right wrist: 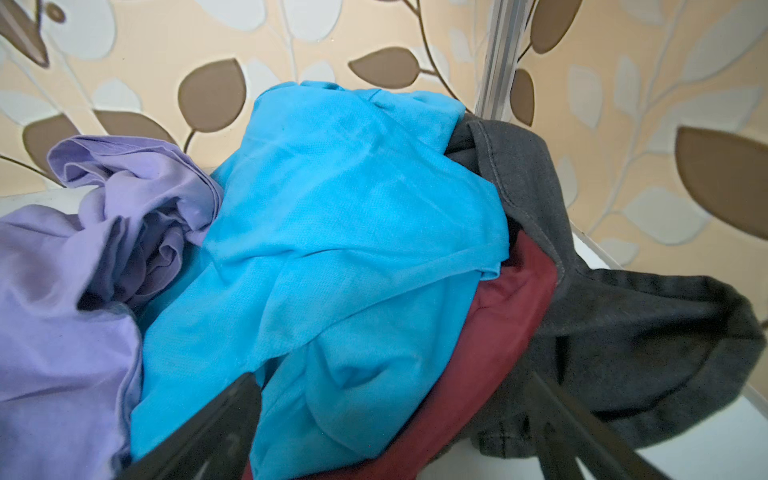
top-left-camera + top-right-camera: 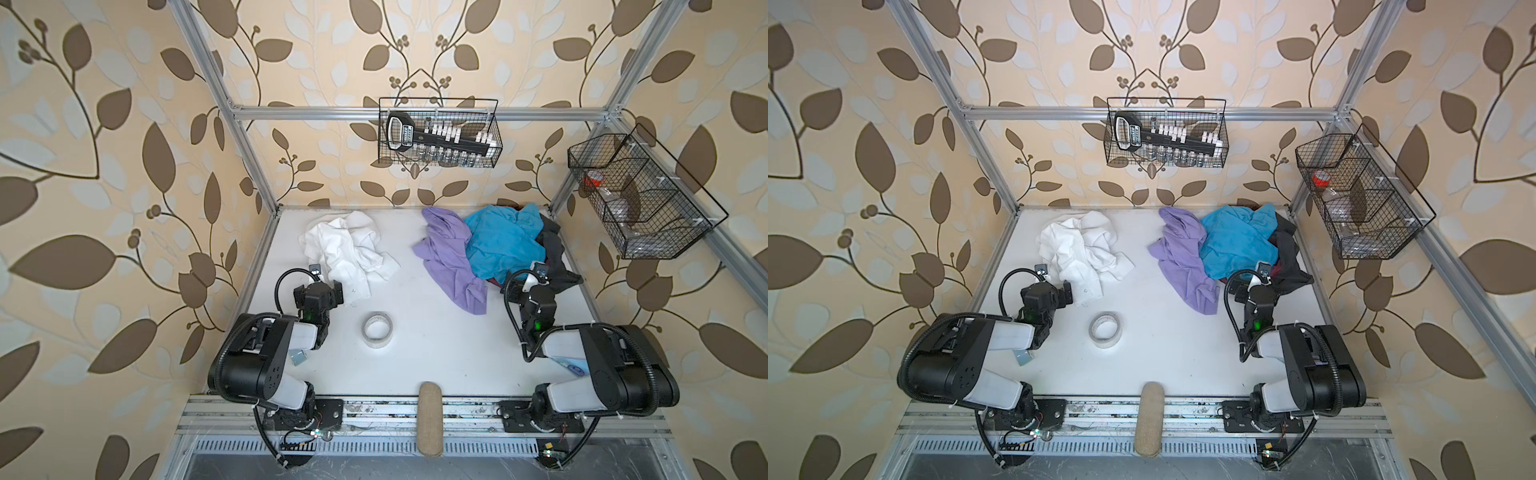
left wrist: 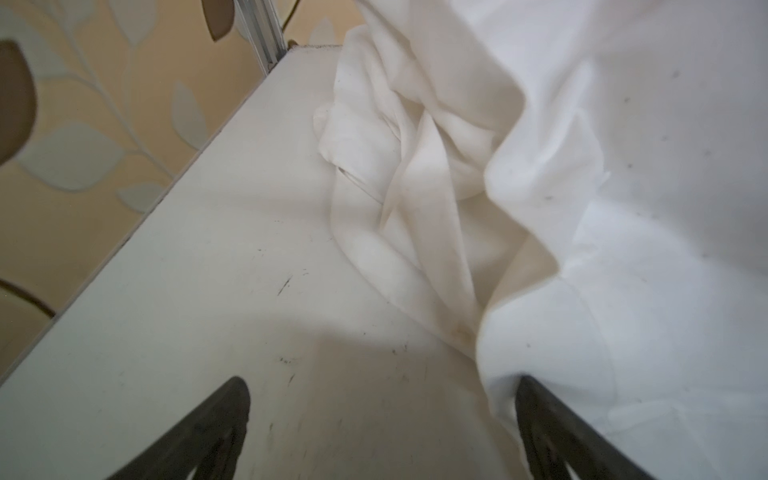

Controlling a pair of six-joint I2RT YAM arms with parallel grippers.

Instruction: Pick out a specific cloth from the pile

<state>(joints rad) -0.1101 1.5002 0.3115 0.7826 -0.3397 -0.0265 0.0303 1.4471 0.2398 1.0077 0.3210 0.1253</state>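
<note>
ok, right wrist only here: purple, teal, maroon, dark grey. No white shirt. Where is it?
Observer: The white shirt lies crumpled alone on the far left of the table, apart from the pile.
Operator: Left arm on it?
Observer: Left gripper is open beside it; the shirt's edge lies against one finger, nothing gripped.
Operator: Anything else on the table?
Observer: A tape roll lies near the middle, touching no garment.

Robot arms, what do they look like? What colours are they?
Both the left arm and right arm are chunky black joints with white shells between. A ribbed black cable loops over each wrist, and a tiny green light glows there. The left gripper and right gripper have dark pointed fingers.
</note>
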